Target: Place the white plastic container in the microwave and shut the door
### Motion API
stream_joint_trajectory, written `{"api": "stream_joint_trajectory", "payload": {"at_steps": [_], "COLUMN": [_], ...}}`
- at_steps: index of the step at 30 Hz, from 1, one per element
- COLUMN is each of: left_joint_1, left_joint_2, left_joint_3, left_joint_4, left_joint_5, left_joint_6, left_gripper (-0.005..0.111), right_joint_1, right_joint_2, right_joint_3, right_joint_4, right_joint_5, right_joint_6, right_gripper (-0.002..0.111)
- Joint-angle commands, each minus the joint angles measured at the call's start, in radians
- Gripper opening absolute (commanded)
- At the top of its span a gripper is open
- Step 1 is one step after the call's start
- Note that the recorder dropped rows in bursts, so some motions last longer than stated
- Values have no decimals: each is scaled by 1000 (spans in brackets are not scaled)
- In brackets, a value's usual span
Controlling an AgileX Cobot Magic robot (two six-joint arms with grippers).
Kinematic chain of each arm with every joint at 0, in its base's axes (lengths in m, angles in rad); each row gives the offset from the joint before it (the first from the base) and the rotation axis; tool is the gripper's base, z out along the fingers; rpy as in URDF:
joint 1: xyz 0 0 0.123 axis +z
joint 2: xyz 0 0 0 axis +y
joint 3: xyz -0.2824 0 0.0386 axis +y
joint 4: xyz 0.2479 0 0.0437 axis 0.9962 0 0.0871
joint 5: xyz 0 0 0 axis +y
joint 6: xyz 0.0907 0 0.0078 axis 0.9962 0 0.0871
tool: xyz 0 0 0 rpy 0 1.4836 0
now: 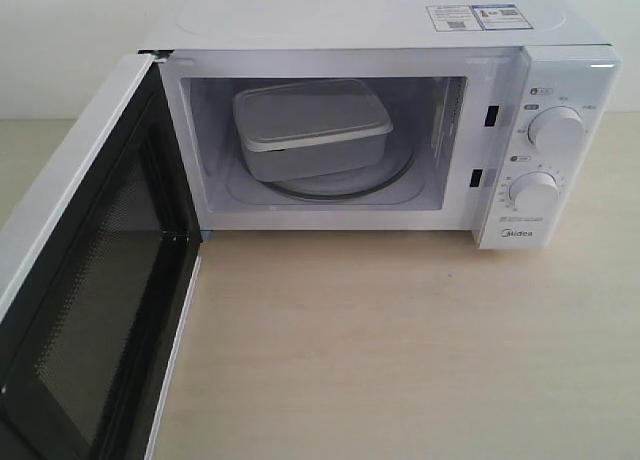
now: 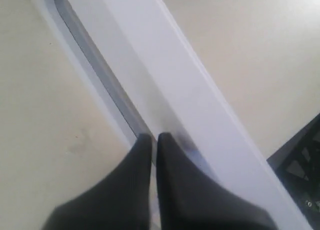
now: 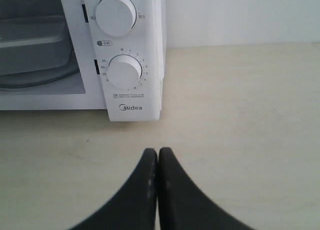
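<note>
- a pale light-wood tabletop (image 1: 400, 340) is spreading across the lower middle and right of the exterior view, its fine grain running side to side.
- a plain white wall (image 1: 60, 40) is rising behind the tabletop's far edge, meeting it in a straight level line.
- soft, even light is falling on the surface; only slight shading is lying along the microwave's base and beside the open door.
- the right wrist view is showing tabletop (image 3: 240, 120) and wall (image 3: 240, 15) again, the wall looking faintly grey.
- the left wrist view is rendering the tabletop (image 2: 35, 90) cream and blurred, with a faint smudge (image 2: 80, 141).
</note>
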Motion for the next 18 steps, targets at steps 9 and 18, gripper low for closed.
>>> {"api": "stream_joint_trajectory", "payload": {"at_steps": [9, 18], "left_joint_1": [-103, -223], "left_joint_2": [2, 17], "left_joint_3": [-2, -2], "left_joint_4": [-168, -223], "left_joint_5": [-64, -179], "left_joint_6": [59, 59], "left_gripper": [4, 4], "right_joint_1": [-2, -2], "right_joint_2": [-5, -5], "right_joint_3": [0, 0], "right_joint_4": [-1, -1], "right_joint_5": [-2, -2], "right_joint_6": [-1, -1], "right_gripper": [0, 0]}}
